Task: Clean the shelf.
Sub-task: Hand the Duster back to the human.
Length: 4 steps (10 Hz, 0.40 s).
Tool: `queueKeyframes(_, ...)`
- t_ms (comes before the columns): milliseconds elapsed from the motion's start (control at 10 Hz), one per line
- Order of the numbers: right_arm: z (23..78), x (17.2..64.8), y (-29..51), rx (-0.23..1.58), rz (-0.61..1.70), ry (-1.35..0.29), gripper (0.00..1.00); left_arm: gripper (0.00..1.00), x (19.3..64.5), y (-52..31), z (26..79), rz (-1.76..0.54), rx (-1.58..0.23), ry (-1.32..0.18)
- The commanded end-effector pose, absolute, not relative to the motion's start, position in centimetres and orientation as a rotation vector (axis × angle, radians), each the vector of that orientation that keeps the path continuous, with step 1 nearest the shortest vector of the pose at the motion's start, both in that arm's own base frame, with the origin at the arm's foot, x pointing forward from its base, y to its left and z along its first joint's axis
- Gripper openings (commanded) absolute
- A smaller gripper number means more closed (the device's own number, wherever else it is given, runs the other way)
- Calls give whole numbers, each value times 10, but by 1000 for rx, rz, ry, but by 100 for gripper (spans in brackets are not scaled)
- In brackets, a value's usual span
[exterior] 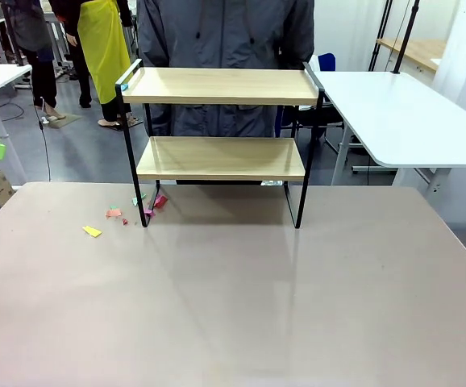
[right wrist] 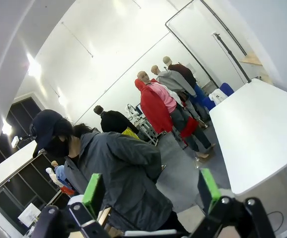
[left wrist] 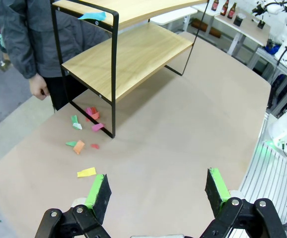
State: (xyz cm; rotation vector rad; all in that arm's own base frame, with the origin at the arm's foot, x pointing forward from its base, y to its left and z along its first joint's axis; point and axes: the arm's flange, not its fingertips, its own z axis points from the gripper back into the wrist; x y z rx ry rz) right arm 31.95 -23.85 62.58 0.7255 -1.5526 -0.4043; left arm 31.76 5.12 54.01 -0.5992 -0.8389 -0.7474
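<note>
Two boards on the shelf, long side running left-right at the counter's far edge, partly hiding the person; paper scraps by its left leg, near half bare. Left wrist: left claw spread wide above open counter. Right wrist: right claw spread too, aimed at the person, fingers cut off at the bottom

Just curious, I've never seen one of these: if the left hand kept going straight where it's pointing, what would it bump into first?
Most likely the bare beige tabletop: the open left hand looks down at it, though depth is hard to judge. The scattered coloured paper scraps and the two-tier wooden shelf lie off to one side.
</note>
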Motion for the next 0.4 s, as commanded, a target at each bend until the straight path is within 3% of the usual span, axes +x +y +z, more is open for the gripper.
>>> queueKeyframes(0, 625, 318, -238, 720, -402, -1557, 100, 100, 317, 50, 541, -744, -611, -844)
queueKeyframes(300, 625, 318, -238, 720, -402, -1557, 100, 100, 317, 50, 541, -744, -611, -844)
